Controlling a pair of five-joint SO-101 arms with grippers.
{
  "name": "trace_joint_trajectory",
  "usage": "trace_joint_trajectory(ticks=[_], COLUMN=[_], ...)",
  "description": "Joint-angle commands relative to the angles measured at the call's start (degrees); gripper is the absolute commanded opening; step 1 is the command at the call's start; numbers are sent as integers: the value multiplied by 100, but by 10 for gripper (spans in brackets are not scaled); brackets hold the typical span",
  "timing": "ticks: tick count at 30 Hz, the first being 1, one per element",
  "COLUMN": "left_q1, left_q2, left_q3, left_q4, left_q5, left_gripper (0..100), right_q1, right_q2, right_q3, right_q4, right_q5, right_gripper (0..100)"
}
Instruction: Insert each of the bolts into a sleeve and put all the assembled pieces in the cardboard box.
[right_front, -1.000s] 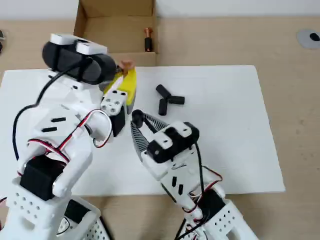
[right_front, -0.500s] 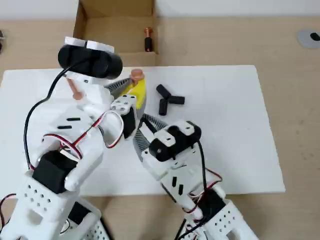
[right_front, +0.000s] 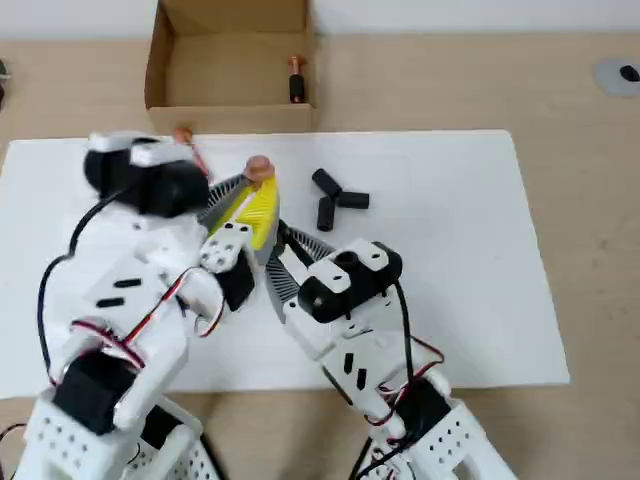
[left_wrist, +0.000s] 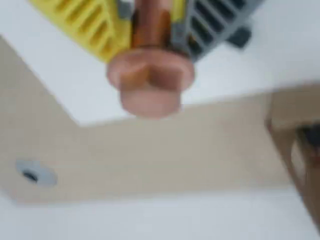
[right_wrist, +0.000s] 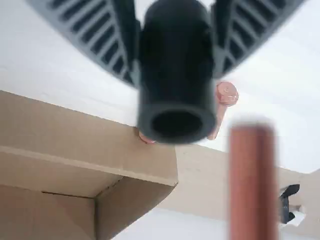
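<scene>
Table (right_front: 560, 80) holds white mat (right_front: 470, 270) and cardboard box (right_front: 230, 119)

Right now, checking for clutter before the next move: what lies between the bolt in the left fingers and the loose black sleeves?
Nothing. The high view shows bare white mat between the bolt and the sleeves.

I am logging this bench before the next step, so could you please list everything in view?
cardboard box: one, brown, beyond the mat's far edge.
assembled piece: one, copper and black, inside the box.
loose sleeves: three, black, clustered on the mat.
loose bolts: two, copper, on the mat near the box.
mat: one, white, on the table.
table: one, tan, under everything.
disc: one, grey, on the table past the mat.
left hand: one, yellow and grey fingers, shut on the held bolt, copper.
right hand: one, grey fingers, shut on the held sleeve, black.
</scene>
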Motion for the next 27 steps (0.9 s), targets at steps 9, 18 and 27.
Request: trace_joint_trajectory(ticks=[9, 18, 27], left_q1=[53, 70, 70], left_q2=[-136, -145, -145], left_q3=[431, 1521, 1310], left_q4=[-1055, -2409, -2453], left_q5=[-712, -1495, -1486], left_gripper=[7, 8, 8], right_q1=[-75, -75, -75], right_q2=[-57, -92, -101], right_q3=[4, 4, 4], right_q4=[-132, 193, 193], right_q5=[-35, -35, -26], right_gripper=[12, 12, 12])
